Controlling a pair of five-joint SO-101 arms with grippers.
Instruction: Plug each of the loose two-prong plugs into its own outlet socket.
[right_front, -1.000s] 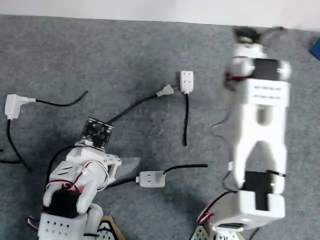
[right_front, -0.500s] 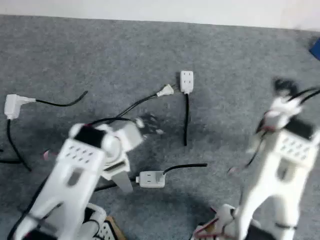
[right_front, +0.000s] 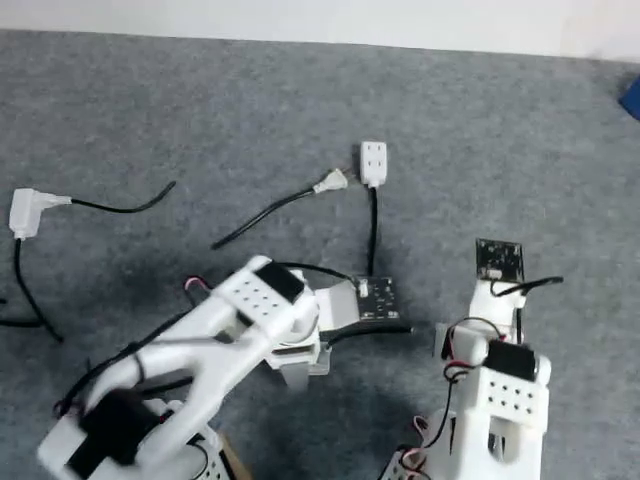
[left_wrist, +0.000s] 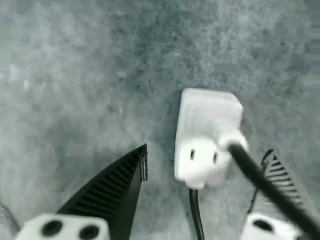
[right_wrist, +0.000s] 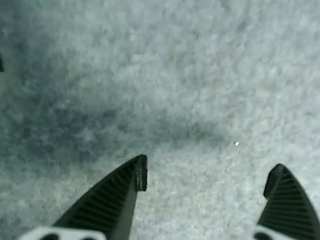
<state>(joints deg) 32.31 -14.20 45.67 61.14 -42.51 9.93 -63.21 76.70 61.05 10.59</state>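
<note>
Grey-carpeted table (right_front: 150, 100), a plug already in a socket: left gripper (left_wrist: 206, 155) spread wide around an outlet socket (left_wrist: 210, 120), right gripper (right_wrist: 208, 170) open, empty; small plug (right_front: 332, 181) and angled plug (right_front: 25, 212) lie loose.

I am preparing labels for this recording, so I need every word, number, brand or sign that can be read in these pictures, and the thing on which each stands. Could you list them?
None can be read.
The outlet socket in the left wrist view shows only its two slots, no print.
Any print on the right arm's circuit board or the left arm's circuit board is too small to read.
</note>
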